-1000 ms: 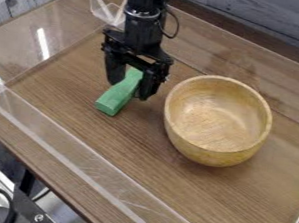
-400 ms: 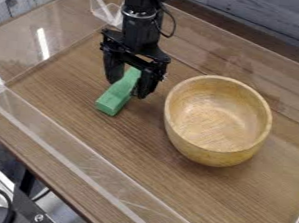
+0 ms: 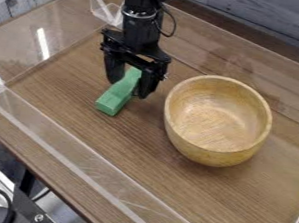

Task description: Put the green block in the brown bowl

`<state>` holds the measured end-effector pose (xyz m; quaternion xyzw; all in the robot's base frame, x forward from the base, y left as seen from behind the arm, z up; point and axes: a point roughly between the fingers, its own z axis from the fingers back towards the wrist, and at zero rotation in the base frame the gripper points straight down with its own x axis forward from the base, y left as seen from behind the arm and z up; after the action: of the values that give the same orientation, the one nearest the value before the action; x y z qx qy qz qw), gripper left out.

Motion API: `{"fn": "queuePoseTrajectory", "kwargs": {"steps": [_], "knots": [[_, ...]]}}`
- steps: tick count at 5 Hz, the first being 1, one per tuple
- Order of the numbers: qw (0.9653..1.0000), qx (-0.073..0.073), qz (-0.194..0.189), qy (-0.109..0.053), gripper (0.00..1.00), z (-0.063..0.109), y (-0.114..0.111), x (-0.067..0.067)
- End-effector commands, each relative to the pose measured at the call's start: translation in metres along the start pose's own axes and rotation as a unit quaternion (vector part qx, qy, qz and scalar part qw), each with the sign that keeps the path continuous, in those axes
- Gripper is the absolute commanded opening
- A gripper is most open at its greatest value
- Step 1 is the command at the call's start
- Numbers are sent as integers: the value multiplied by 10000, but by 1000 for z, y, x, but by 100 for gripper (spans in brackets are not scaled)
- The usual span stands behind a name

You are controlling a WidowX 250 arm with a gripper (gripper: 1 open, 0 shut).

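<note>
Green block (image 3: 115, 98) lies on the counter (image 3: 94, 148) left of centre, the end effector (image 3: 131, 82) spread wide astride it, bowl (image 3: 217, 119) to its right.

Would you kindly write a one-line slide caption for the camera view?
Open hand pointing down over one end of the green block on the wooden table, beside the empty brown bowl.

Arm upright, claw (image 3: 129, 81) pointing straight down, jaws spread wide.
</note>
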<state>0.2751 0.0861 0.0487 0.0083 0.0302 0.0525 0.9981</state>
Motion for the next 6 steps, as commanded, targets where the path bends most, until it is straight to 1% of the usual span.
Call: {"fn": "queuePoseTrajectory", "kwargs": {"steps": [1, 3, 6], "knots": [[9994, 69, 31, -350, 100, 15, 4, 14], [9991, 79, 52, -416, 100, 12, 5, 17], [9989, 99, 85, -455, 100, 10, 8, 15]]}}
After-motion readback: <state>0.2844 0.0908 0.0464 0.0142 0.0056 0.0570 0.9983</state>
